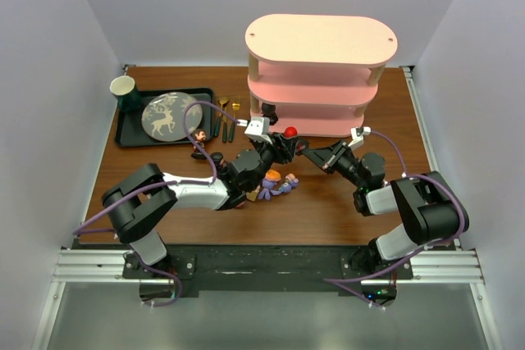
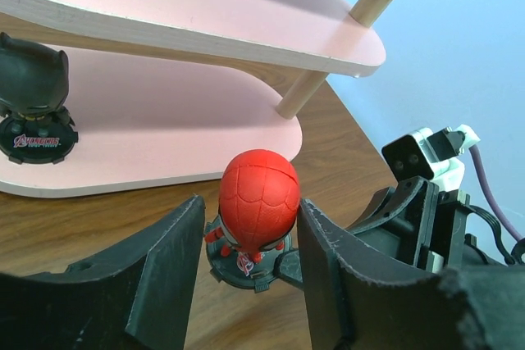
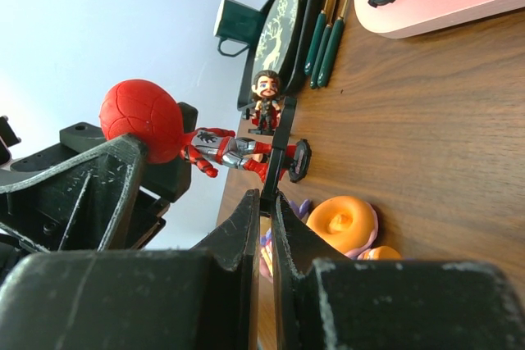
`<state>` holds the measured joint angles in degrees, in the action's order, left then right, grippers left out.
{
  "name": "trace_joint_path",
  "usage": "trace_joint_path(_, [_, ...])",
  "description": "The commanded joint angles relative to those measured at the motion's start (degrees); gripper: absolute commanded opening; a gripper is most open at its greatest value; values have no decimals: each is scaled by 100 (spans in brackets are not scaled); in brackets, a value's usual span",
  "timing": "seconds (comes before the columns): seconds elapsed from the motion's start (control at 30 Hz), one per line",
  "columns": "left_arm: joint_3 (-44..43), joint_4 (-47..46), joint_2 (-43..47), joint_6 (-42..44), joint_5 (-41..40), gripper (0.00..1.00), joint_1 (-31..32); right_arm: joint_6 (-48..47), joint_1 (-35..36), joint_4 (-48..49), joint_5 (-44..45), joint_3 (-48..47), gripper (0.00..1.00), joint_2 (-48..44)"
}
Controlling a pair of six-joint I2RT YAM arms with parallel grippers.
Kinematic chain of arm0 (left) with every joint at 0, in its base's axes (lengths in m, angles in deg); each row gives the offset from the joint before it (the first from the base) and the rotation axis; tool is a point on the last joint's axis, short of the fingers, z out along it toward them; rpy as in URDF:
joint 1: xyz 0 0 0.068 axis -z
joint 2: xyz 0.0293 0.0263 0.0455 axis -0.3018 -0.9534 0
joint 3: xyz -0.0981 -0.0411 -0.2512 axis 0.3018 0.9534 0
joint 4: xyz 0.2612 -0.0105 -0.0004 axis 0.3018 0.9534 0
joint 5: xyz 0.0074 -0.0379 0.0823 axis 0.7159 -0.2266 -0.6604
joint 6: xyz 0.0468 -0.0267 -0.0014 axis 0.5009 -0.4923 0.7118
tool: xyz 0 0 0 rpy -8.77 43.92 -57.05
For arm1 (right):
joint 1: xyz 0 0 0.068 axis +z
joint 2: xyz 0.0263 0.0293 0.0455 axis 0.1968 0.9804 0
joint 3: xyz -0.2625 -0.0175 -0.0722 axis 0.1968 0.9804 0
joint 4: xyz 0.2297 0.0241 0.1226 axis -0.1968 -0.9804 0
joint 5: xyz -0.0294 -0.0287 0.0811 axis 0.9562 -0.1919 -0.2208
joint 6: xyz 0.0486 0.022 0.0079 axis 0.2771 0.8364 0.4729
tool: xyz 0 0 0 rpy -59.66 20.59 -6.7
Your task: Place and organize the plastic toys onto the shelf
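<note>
A red-headed figurine (image 1: 290, 131) (image 2: 258, 194) (image 3: 139, 116) on a dark round base is held in the air just in front of the pink shelf (image 1: 320, 71) (image 2: 164, 120). My left gripper (image 1: 281, 142) (image 2: 251, 202) is open astride its head: the right finger touches it, the left stands a little off. My right gripper (image 1: 306, 152) (image 3: 264, 198) is shut on the thin edge of its base. A black figurine (image 2: 33, 96) stands on the lowest tier. Purple bunny toys with an orange head (image 1: 275, 184) (image 3: 340, 223) lie on the table below the grippers.
A brown-haired figurine (image 1: 198, 138) (image 3: 267, 100) and a dark one (image 1: 217, 157) stand left of my left gripper. At the back left, a black tray (image 1: 131, 133) holds a plate (image 1: 168, 116) and green cup (image 1: 123, 89), gold spoons (image 1: 225, 120) beside it.
</note>
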<state>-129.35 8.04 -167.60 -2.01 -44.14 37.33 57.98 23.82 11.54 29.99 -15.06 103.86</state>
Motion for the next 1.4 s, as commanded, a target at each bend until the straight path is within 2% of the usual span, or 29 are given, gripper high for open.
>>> trace_joint_path(0.0, [-39,-423,56,5,-105,53,39,-168,36,159,95,-17,0,-18])
trace_joint_path(0.13, [-75,-379,21,5,-96,52,48,-159,36,203,95,9,0,-1])
trace_joint_path(0.33, [-83,-344,3,22,-87,36,48,-168,36,185,95,9,0,-36])
trace_joint_path(0.4, [-92,-344,3,48,-61,33,48,-177,36,185,95,9,0,-36])
trace_joint_path(0.43, [-101,-335,-14,66,-52,29,48,-177,36,194,95,9,2,-45])
trace_joint_path(0.5, [-101,-344,-23,127,-43,24,48,-203,36,185,112,18,8,-45])
trace_joint_path(0.6, [-101,-362,-58,215,-69,14,48,-238,36,159,121,44,24,-62])
trace_joint_path(0.63, [-101,-388,-67,250,-87,10,48,-282,28,150,130,61,34,-88])
trace_joint_path(0.67, [-110,-397,-93,294,-122,8,48,-308,36,141,138,79,39,-106])
trace_joint_path(0.7, [-110,-414,-102,382,-148,7,48,-335,28,54,165,88,50,-132])
trace_joint_path(0.8, [-119,-520,-181,637,-289,4,48,-536,28,-305,226,123,66,-325])
trace_joint_path(0.97, [-390,-564,-505,1172,-526,4,48,-1081,-87,-1254,393,176,77,-1027])
trace_joint_path(1.13, [-856,-625,-1041,1498,-606,4,-31,-1888,-192,-2968,727,27,82,-1959])
trace_joint_path(1.37, [-1384,-704,-1561,1736,-474,4,-286,-1917,-324,-3164,604,70,85,-2049])
